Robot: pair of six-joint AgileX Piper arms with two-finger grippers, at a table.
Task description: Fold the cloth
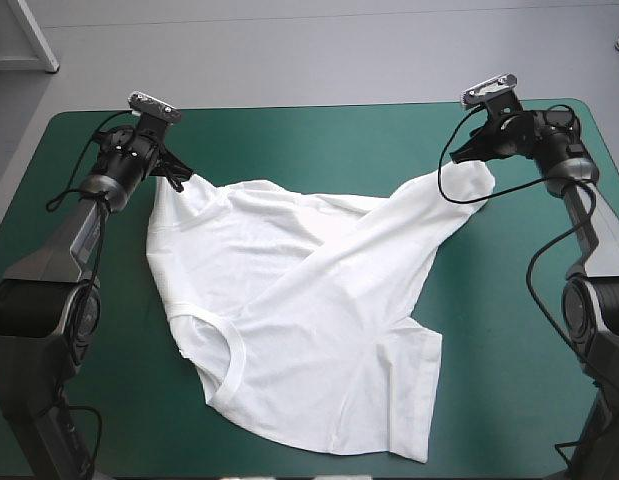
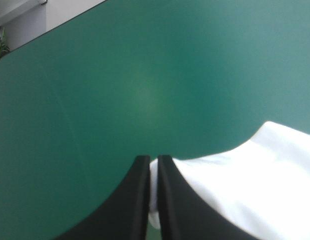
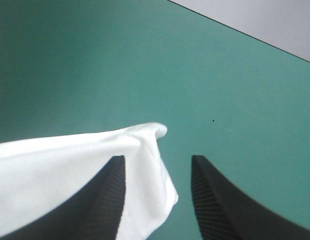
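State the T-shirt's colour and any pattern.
The T-shirt is plain white, no print visible; clearest in the high view.

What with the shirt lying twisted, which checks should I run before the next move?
1. Left gripper shut on the T-shirt: ok.
2. Right gripper shut on the T-shirt: not ok; its fingers stand apart and the cloth lies below them.
3. T-shirt spread flat: not ok; the right side is folded across the middle.
4. T-shirt wholly on the table: ok, though the hem lies close to the near edge.
5. How much cloth the left gripper pinches: cannot tell.
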